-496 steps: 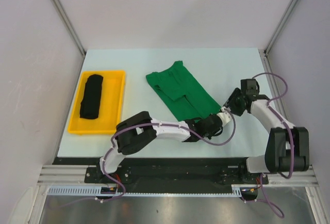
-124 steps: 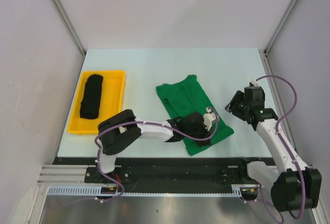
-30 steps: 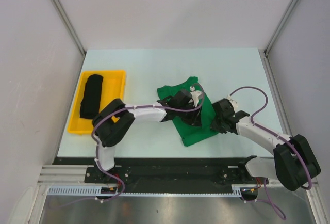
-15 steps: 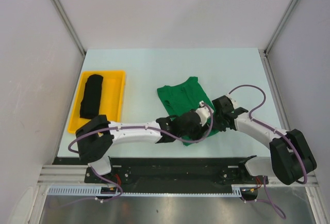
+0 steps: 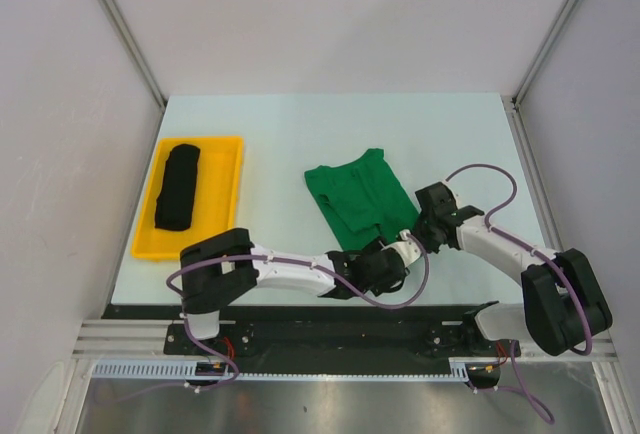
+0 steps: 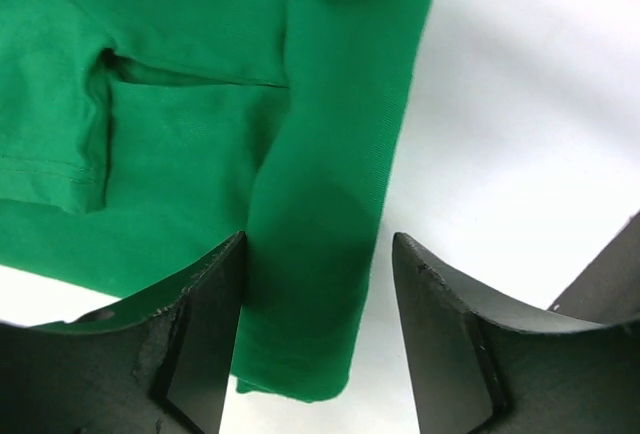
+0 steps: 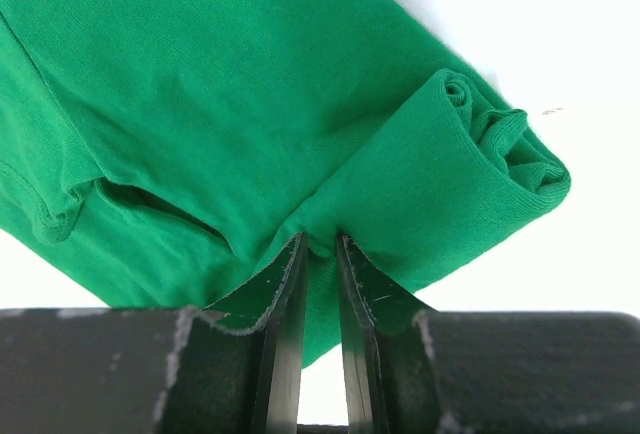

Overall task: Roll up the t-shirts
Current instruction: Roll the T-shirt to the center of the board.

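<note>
The green t-shirt [image 5: 355, 194], its near hem partly rolled, lies under both grippers. The right gripper [image 7: 320, 246] pinches the roll, likely to hold it tight. The left gripper [image 6: 318, 254] straddles it with jaws apart, gripping nothing. Well to that gripper's left, the black t-shirt [image 5: 177, 186] sits rolled in the yellow tray [image 5: 228, 144].

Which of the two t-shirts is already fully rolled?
The black t-shirt, a tight roll lying in the yellow tray. The green t-shirt lies mostly flat on the table, only its near edge rolled up.
</note>
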### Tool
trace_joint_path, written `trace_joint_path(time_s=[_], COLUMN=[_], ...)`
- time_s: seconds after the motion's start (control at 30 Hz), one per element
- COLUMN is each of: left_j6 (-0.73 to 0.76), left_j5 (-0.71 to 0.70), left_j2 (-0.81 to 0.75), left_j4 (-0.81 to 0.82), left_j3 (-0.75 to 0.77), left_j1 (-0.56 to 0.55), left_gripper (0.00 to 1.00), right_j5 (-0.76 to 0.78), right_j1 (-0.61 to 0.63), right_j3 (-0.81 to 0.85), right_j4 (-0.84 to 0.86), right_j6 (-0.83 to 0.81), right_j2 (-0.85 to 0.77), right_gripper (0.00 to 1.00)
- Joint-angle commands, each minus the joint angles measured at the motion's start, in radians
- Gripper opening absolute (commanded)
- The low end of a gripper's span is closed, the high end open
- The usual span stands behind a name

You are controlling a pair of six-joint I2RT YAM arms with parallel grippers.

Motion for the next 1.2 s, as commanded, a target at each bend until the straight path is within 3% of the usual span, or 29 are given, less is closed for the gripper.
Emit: trace_joint_path(time_s=[0.0,0.13,0.27,0.47,0.6,0.8,1.03,1.17], left_j6=[0.028,0.026,-0.009,-0.096,-0.220,-0.357,-0.457,-0.498], left_j5=[-0.017,0.004,0.073,0.292,0.591,0.881,1.078,1.138], left_j2=[0.011,0.036,0.054,-0.009,-0.040,-0.012,0.063,0.098], left_j4=[0.016,0.011,0.013,0.095,0.198,0.289,0.315,0.324], left_j3=[0.026,0.029,0.025,-0.050,-0.119,-0.184,-0.181,-0.178], left_j1=[-0.015,-0.014,0.003,0.083,0.169,0.271,0.362,0.394], left_gripper=[0.63,0.52,0.21,0.06,0.04,0.05,0.07,0.07], right_j5=[-0.007,-0.017,-0.036,-0.036,0.011,0.076,0.102,0.159], right_j1=[-0.019,-0.029,-0.043,-0.066,-0.080,-0.063,0.041,0.136], right_j3=[0.033,0.035,0.038,0.049,0.052,0.046,-0.007,-0.025], right_j4=[0.030,0.030,0.031,0.002,-0.065,-0.174,-0.170,-0.153], right_j6=[-0.015,-0.023,-0.037,-0.064,-0.067,-0.058,-0.020,0.012], right_j2=[0.008,0.003,-0.006,-0.084,-0.181,-0.327,-0.385,-0.353], right_gripper=[0.23,0.24,0.27,0.40,0.41,0.37,0.33,0.26])
